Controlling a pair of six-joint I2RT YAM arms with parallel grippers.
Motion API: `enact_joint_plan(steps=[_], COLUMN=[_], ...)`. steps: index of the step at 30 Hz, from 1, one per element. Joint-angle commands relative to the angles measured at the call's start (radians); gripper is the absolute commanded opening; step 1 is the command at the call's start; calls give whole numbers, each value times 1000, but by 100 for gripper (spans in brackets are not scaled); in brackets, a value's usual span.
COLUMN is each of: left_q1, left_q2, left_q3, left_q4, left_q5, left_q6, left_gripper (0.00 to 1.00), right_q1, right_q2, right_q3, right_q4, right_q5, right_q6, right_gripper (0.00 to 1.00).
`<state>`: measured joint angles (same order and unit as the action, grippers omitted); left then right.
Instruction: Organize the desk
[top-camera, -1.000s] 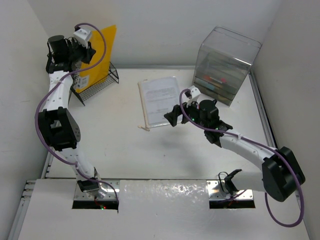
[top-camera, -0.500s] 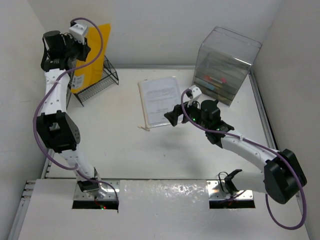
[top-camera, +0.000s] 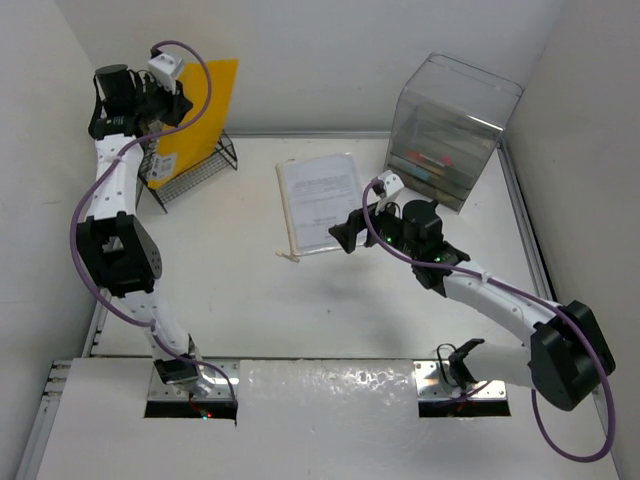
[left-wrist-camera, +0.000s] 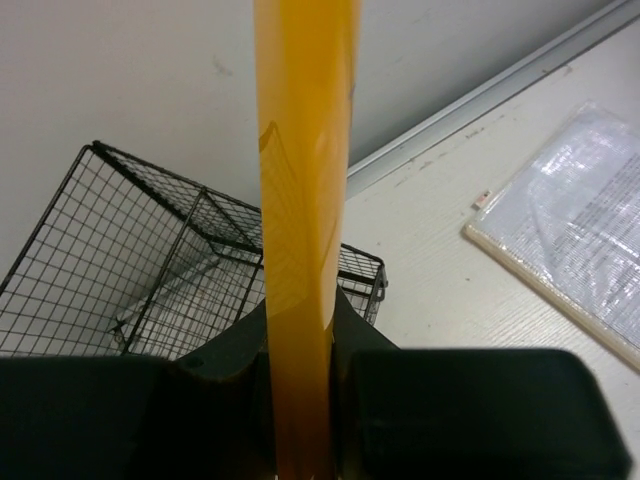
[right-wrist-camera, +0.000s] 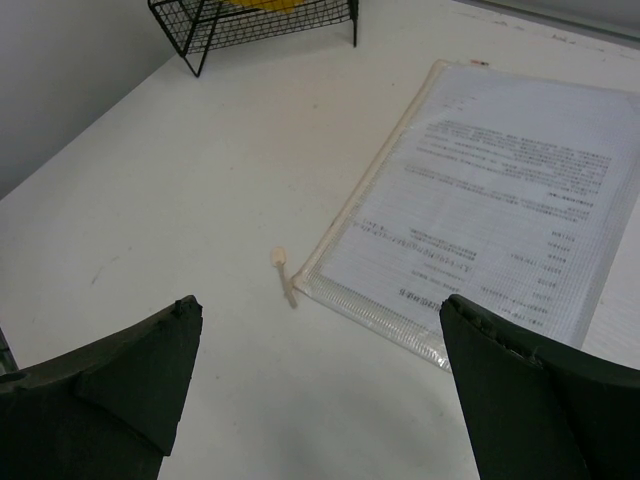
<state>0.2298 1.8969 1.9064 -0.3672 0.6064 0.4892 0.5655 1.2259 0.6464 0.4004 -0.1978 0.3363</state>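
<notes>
The desk is a white tabletop with silver rails. My left gripper is shut on a yellow folder and holds it upright over the black wire rack at the far left. In the left wrist view the folder runs edge-on between the fingers, above the rack. My right gripper is open and empty, well above the desk by the near corner of a clear zip pouch of papers. The pouch and its zipper tab lie ahead of the open gripper.
A clear plastic drawer box stands at the back right, with coloured items in its drawers. White walls close the left, back and right sides.
My left gripper swung slightly left, then back right, with the yellow folder in it. My right gripper kept still and stayed open.
</notes>
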Motion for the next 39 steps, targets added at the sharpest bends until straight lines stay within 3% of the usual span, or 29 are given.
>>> enact_joint_plan(steps=[1, 13, 21, 39], left_q1=[6, -26, -29, -30], left_q2=[51, 22, 22, -5], left_q3=[26, -76, -78, -85], left_q4=[-77, -170, -262, -338], left_q5=[70, 283, 305, 331], left_q6=[0, 60, 153, 213], left_gripper=[0, 0, 0, 0], right_q1=[5, 4, 4, 5], right_q2=[-40, -55, -71, -56], right_q3=[7, 10, 12, 24], right_q4=[6, -11, -15, -40], right_q5=[3, 9, 17, 40], right_q6=[-22, -40, -45, -45], right_gripper=[99, 99, 99, 99])
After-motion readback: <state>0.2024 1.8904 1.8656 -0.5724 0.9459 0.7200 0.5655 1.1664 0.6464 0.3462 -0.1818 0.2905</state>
